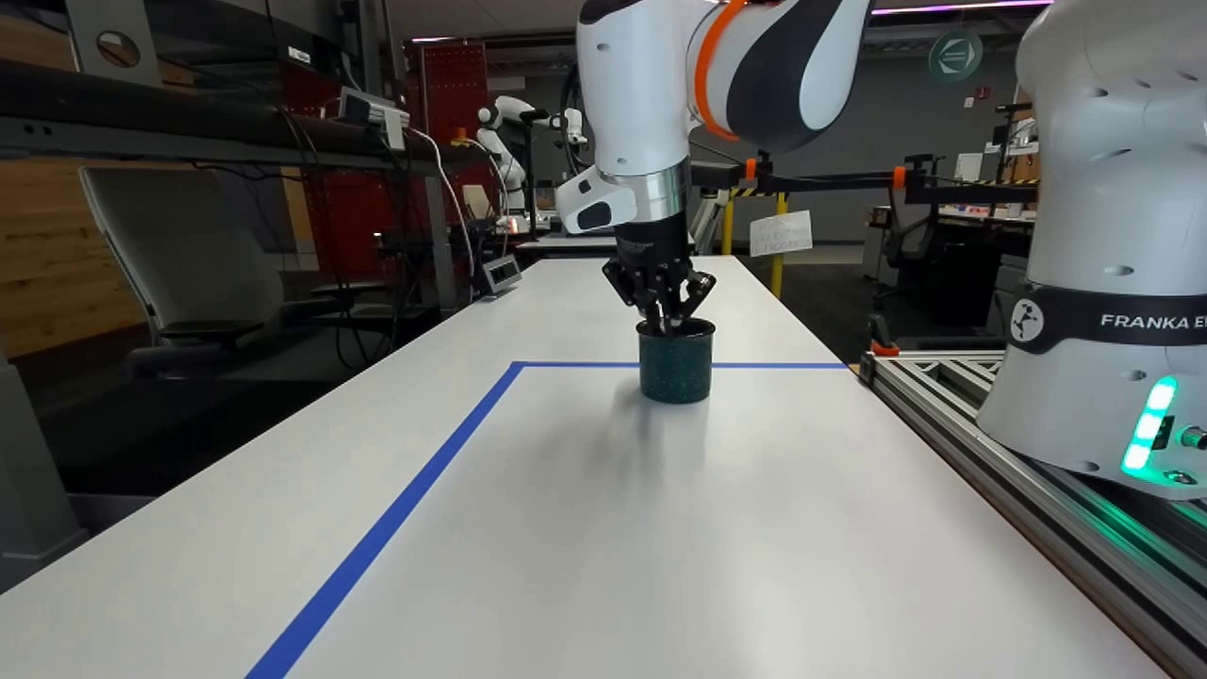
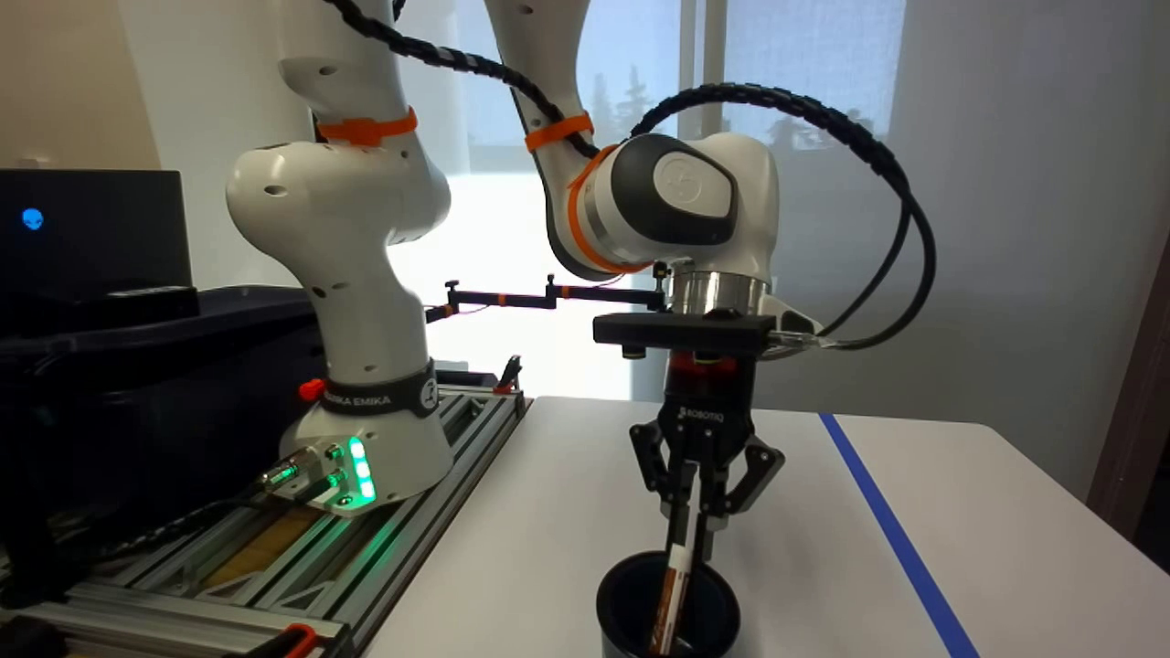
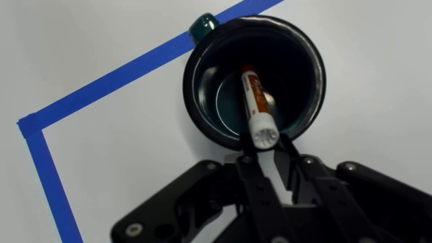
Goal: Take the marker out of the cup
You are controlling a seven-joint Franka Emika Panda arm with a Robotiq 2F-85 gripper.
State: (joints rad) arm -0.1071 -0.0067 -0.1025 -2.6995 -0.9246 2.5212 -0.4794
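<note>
Smooth white tabletop [image 1: 801, 528] is spreading beneath the work, with blue tape [image 3: 108, 84] crossing it. The short, white-ended, reddish-brown marker [image 3: 257, 96] is leaning inside the dark teal, straight-sided cylindrical cup [image 1: 675, 368]; whether its red lower tip is touching the bottom, I cannot tell. The black, two-fingered Robotiq gripper [image 2: 691, 541] is pointing down and apparently clamping the marker's white end, a finger on each side. Farther out, the cup is standing upright, partly covering the tape in the wrist view. Freeing the marker well, I judge, is calling for a slow pull along its slant, with sideways travel waiting until the tip is clearing the rim, lest the cup be dragging along.
</note>
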